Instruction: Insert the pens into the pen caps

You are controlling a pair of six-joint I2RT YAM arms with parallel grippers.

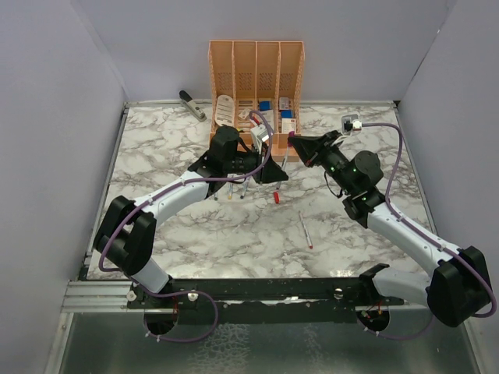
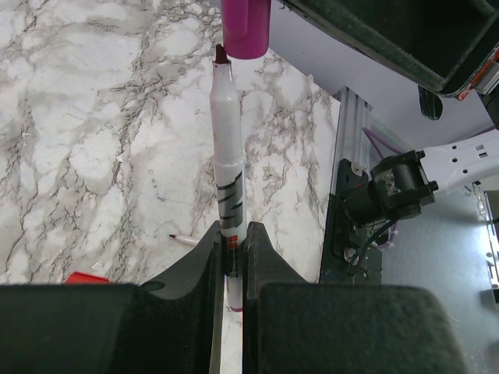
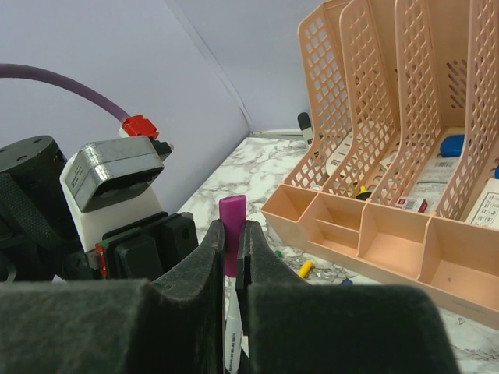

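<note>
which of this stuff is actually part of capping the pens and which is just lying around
For the job: pen in the left fingers; purple cap in the right fingers; loose pen on the table; red cap.
Just lying about: orange file rack; grey stapler-like tool; small boxes in the rack.

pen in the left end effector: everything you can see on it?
The pen is a slim white barrel with black print and a red mark, uncapped, its dark purplish felt tip bare. The left end effector is shut on its lower barrel, holding it above the marble table. The tip sits at the mouth of the purple cap, off-centre, not visibly inside.
</note>
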